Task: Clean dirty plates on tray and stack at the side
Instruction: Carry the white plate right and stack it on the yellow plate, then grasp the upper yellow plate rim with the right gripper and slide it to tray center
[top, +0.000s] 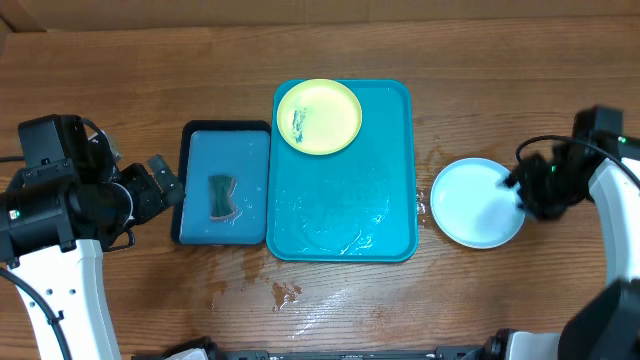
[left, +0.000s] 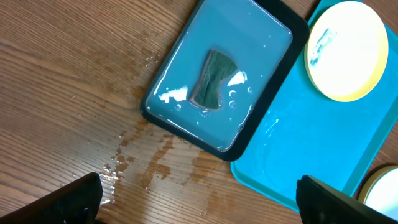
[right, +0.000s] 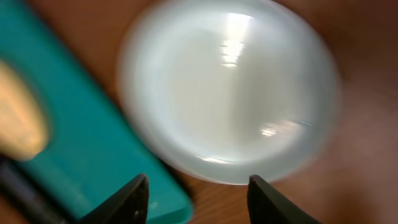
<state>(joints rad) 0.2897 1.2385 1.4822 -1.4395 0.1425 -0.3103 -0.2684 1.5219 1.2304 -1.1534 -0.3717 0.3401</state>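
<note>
Directly ahead of the right gripper (right: 198, 183), whose jaws stand parted and grasp nothing, the pale plate (right: 230, 87) lies flat on the table (top: 520, 300). It is glossy and smear-free, with its near rim just beyond the fingertips. The tray (top: 340, 215) edge lies just past the plate's far side, and bare wood surrounds the rest. The left gripper (left: 199, 205) is spread wide and empty. Ahead of its jaws sit the small blue tray (left: 261, 56) and the sponge (left: 214, 79). Ahead and to the right, the yellow-green plate (top: 318, 117), dark-smeared, occupies a tray corner.
</note>
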